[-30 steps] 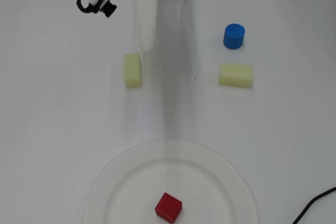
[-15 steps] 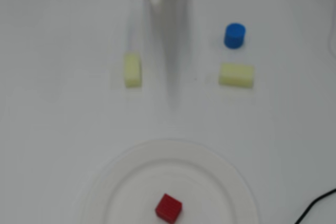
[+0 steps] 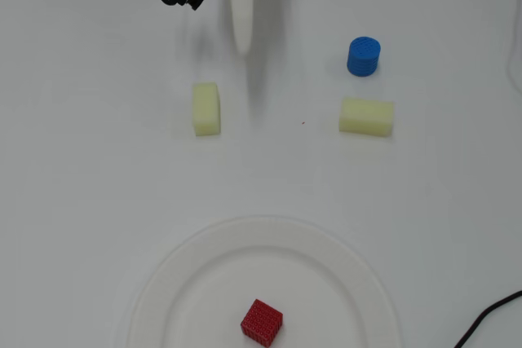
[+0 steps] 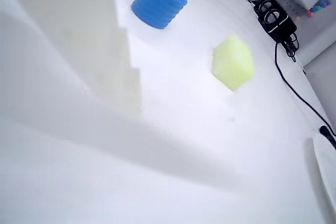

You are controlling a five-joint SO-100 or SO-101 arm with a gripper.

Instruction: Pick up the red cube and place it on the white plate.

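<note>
one red cube shows in the overhead view, and it already sits on the white plate, inside the rim, close to the bench's near edge at the bottom of the frame and a little above the plate's middle. the gripper hangs well apart from it, up by the far edge, its pale tip pointing straight down the frame toward the plate. so the cube lies directly ahead of the claw along its own long axis, with bare bench between. nothing is in the claw; from this angle the fingers read as a single narrow wedge, so i cannot tell how wide they stand. i judge the placing done, and any further move would be a pull-back away from the cube. counted here: one cube, one plate, one blue cylinder toward the far right corner, and two pale yellow blocks, one left of the claw's line and one right of it, just below the cylinder. a black cable enters at the near right corner.

in the wrist view a blurred pale mass fills the left side, likely the claw's finger, too close to read. one blue cylinder and one yellow block appear; neither the cube nor any sure part of the plate does. a dark power brick and cables lie at the bench's far edge.
</note>
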